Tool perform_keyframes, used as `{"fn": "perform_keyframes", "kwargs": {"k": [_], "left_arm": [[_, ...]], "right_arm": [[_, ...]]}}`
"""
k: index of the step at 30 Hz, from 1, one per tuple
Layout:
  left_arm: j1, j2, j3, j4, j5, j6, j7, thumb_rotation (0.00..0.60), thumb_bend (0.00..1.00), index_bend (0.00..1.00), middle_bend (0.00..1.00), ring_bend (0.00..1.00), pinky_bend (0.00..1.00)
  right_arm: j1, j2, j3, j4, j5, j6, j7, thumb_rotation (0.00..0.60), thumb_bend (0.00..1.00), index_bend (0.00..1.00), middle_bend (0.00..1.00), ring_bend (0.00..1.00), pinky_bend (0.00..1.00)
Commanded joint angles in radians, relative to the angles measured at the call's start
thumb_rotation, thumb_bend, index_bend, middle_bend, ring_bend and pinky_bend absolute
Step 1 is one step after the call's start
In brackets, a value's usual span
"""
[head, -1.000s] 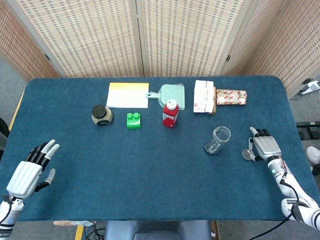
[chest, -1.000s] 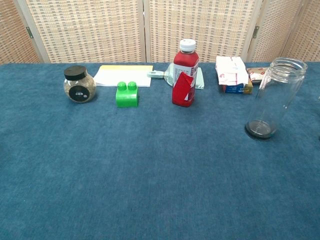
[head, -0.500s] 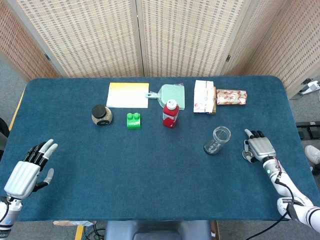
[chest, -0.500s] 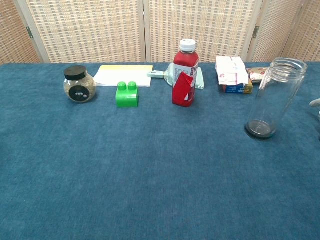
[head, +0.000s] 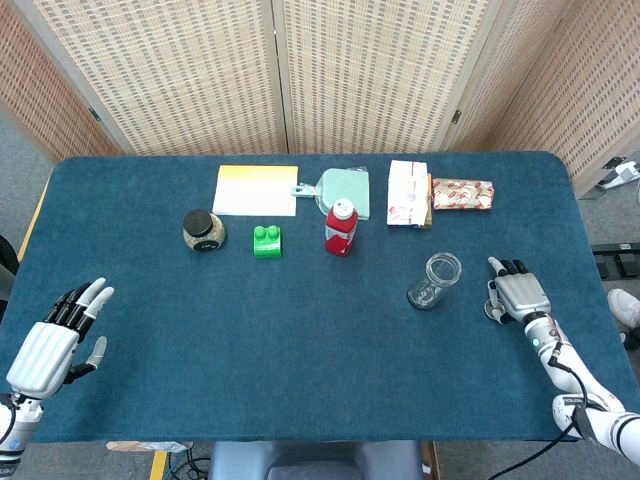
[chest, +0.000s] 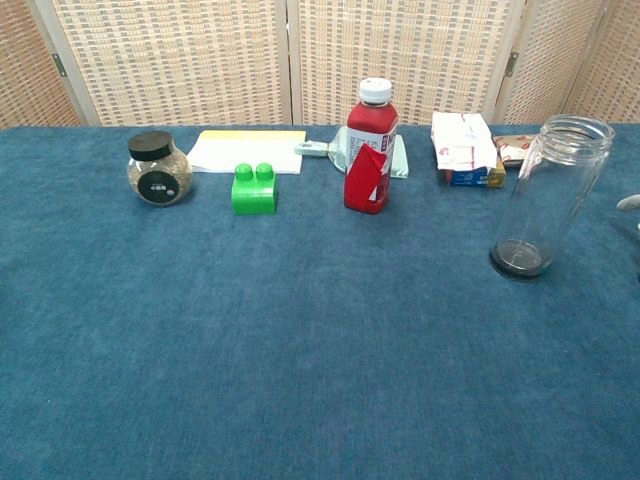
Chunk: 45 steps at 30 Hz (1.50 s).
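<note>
The right hand has slid closer to the empty glass jar — now over its lid, fingers loosely extended, grasp unclear; lid pickup looks imminent — left hand open, idle.

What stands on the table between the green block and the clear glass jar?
The red bottle stands between green block and clear glass jar, slightly farther back; the head view shows it best.

- An empty glass jar stands upright at the right of the frame.
- A red bottle stands at upper centre, a green block left of it.
</note>
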Motion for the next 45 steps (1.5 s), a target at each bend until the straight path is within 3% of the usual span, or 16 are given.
{"fn": "perform_keyframes", "kwargs": {"k": [1,25,34,45], "left_arm": [[0.0,0.0,0.0,0.003,0.004,0.004,-0.005,0.6,0.49,0.0,0.0,0.0,0.1],[0.004,0.0,-0.001,0.018,0.006,0.018,-0.022,0.6,0.49,0.0,0.0,0.0,0.1],[0.003,-0.008,-0.003,0.015,-0.001,0.01,0.002,0.6,0.49,0.0,0.0,0.0,0.1],[-0.002,-0.022,-0.007,0.014,-0.014,-0.01,0.037,0.6,0.49,0.0,0.0,0.0,0.1]], "right_arm": [[0.001,-0.002,-0.001,0.005,0.003,-0.002,-0.003,0.6,0.35,0.61,0.01,0.0,0.0],[0.005,0.004,-0.004,0.009,0.009,0.01,-0.03,0.6,0.39,0.64,0.03,0.0,0.0],[-0.005,0.102,0.014,-0.139,0.029,0.079,-0.085,0.6,0.39,0.64,0.04,0.0,0.0],[-0.014,0.338,0.056,-0.503,0.054,0.189,-0.162,0.6,0.39,0.64,0.04,0.0,0.0]]}}
